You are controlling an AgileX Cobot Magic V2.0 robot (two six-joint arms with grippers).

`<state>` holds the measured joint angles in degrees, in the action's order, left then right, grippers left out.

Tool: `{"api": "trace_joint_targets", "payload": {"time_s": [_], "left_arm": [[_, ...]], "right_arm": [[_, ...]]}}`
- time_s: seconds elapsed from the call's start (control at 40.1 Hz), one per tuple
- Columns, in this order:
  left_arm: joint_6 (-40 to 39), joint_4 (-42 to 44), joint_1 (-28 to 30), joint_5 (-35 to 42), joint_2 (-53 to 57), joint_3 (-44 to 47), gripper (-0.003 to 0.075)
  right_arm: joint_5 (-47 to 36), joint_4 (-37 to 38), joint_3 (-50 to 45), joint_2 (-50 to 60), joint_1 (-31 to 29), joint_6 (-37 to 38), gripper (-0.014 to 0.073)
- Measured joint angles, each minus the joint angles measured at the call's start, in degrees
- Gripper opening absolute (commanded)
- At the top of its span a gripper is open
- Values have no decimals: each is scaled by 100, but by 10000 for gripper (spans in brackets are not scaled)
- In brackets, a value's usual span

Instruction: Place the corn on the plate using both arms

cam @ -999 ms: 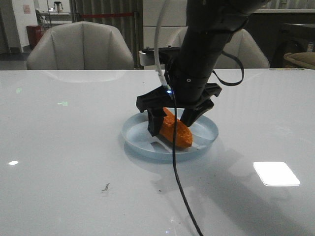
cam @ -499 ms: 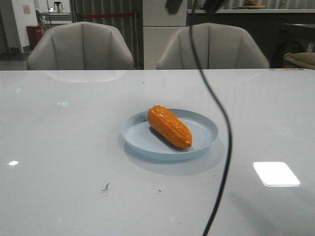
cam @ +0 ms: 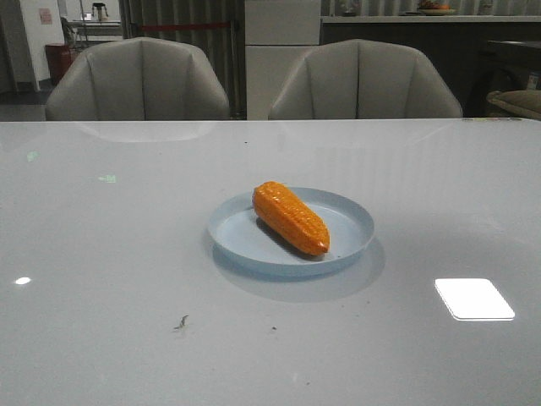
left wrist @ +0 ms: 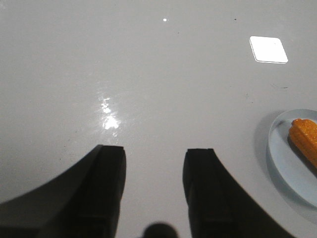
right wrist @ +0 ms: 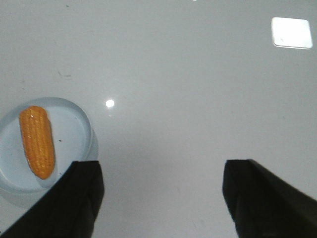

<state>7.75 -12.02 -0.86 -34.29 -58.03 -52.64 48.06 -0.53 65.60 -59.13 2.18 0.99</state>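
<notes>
The orange corn (cam: 292, 218) lies on its side inside the pale blue plate (cam: 355, 216) at the middle of the table, tapered end toward the front. No arm shows in the front view. In the left wrist view my left gripper (left wrist: 154, 151) is open over bare table, and the plate (left wrist: 285, 163) with the corn (left wrist: 304, 141) sits off to one side. In the right wrist view my right gripper (right wrist: 161, 166) is wide open with nothing between its fingers; the plate (right wrist: 74, 134) and corn (right wrist: 37, 141) lie beside one finger, apart from it.
Two grey chairs (cam: 139, 80) (cam: 363, 80) stand behind the table's far edge. A bright light reflection (cam: 473, 298) marks the glossy white table (cam: 101, 254) at front right. Small dark specks (cam: 181, 322) lie near the front.
Two seconds ago a gripper stood in the plate around the corn. It let go and rose out of the front view, its cable following. The corn stays on the plate.
</notes>
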Motion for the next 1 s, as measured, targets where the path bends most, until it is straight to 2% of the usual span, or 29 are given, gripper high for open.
{"api": "trace_joint_targets", "payload": {"time_s": [0.15,0.325,0.599,0.649,0.999], "left_arm": [[0,0,0,0,0,0,367],[0,0,0,-11,0,0,352],[0,0,0,-18,0,0,113],[0,0,0,-18,0,0,90],[0,0,0,-23,0,0,94]], "right_arm": [[63,4,-883,1061,-162,0,603],[286,4,-1329,1467,-165,0,603],[427,4,-1370,1476,-165,0,603],[427,4,-1370,1476,-165,0,603],[427,4,-1370,1476,-165,0,603]]}}
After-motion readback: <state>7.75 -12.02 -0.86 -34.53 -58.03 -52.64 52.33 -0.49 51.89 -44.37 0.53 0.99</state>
